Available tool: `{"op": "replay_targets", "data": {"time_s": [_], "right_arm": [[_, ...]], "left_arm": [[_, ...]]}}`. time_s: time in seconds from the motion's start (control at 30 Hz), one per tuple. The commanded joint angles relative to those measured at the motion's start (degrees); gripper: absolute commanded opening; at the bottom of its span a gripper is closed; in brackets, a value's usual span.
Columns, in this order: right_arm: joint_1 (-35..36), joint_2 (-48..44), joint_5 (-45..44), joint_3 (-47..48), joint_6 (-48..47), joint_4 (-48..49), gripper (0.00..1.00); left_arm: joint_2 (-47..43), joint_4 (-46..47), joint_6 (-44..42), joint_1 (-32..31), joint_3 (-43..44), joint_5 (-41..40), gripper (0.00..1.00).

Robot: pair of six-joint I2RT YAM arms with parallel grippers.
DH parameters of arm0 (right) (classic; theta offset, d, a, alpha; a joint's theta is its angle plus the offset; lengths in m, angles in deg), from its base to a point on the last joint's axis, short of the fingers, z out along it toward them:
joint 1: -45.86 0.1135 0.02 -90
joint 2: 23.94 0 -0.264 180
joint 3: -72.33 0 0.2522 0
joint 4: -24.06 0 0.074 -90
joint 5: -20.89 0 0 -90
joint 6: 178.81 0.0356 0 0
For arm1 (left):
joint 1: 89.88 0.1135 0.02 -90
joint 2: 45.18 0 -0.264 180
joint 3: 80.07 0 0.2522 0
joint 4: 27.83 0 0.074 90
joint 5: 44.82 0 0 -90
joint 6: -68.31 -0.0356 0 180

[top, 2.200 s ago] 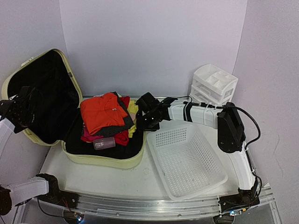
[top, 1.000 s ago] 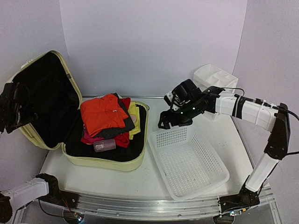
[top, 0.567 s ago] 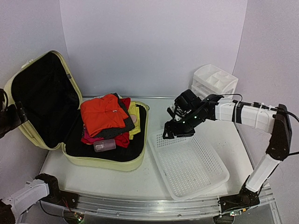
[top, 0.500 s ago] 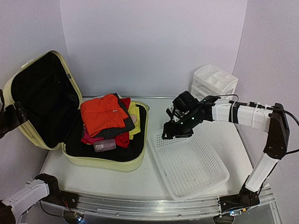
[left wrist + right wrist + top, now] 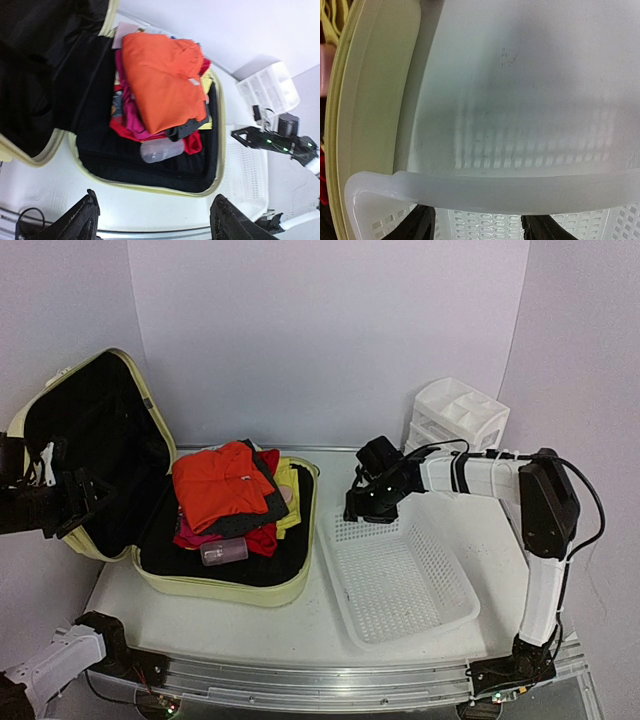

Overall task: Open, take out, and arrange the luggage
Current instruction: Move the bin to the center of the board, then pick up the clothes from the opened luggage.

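The luggage (image 5: 232,588) lies open at the left with its black-lined lid (image 5: 95,425) standing up. Its base holds a pile of folded clothes topped by an orange garment (image 5: 215,480) (image 5: 160,80), and a clear bottle (image 5: 223,548) (image 5: 161,150) lies in front of the pile. My left gripper (image 5: 90,495) (image 5: 156,225) hangs open in front of the lid, high over the luggage rim (image 5: 218,115), holding nothing. My right gripper (image 5: 362,508) (image 5: 480,225) is partly open at the far left rim of the white mesh basket (image 5: 400,580). Its fingertips (image 5: 420,222) sit under the basket rim (image 5: 520,187), close to the luggage edge (image 5: 375,75).
A white drawer organizer (image 5: 458,420) (image 5: 270,90) stands at the back right behind the right arm. The basket (image 5: 245,165) lies right beside the luggage's right side. The table's metal front rail (image 5: 320,680) runs along the near edge.
The right arm moved right from near the luggage to the basket's far rim, and the basket shifted slightly left. The left gripper moved right in front of the lid.
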Motion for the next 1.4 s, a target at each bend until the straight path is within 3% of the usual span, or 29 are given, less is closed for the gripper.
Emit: {"op": "replay_targets", "data": {"time_s": [0.0,0.17,0.37,0.53,0.77,0.83,1.03,1.17,1.37], "right_arm": [[-1.5,2.7,-2.1,6.0,1.7,4.0,0.59],[-1.6,2.4,-2.3,8.0,1.4,4.0,0.62],[-1.6,-4.2,-5.8,6.7,-0.7,3.8,0.64],[-1.0,-6.4,4.7,9.3,-3.3,4.8,0.63],[3.5,-0.2,14.3,20.7,-3.2,5.1,0.63],[4.2,2.6,15.7,23.8,-2.0,5.1,0.63],[5.5,11.0,18.5,33.1,1.0,5.6,0.63],[6.2,16.5,19.7,39.4,2.9,5.6,0.62],[6.7,22.3,19.0,44.7,4.6,5.5,0.61]], "left_arm": [[0.9,7.2,-0.5,0.3,0.0,6.8,0.77],[0.9,9.6,-0.6,0.3,-0.6,8.2,0.78],[-0.2,17.8,2.0,0.3,-8.1,8.3,0.80],[2.9,21.6,2.4,-1.9,-11.1,7.2,0.80],[13.1,23.1,5.0,-24.0,-6.1,-15.1,0.84],[15.7,23.1,5.9,-27.0,-5.0,-19.2,0.86],[20.6,25.1,6.8,-27.4,-6.8,-20.4,0.86],[22.5,28.1,7.5,-27.3,-8.7,-20.8,0.69],[27.6,30.4,7.2,-22.9,-9.3,-14.4,0.67]]}}
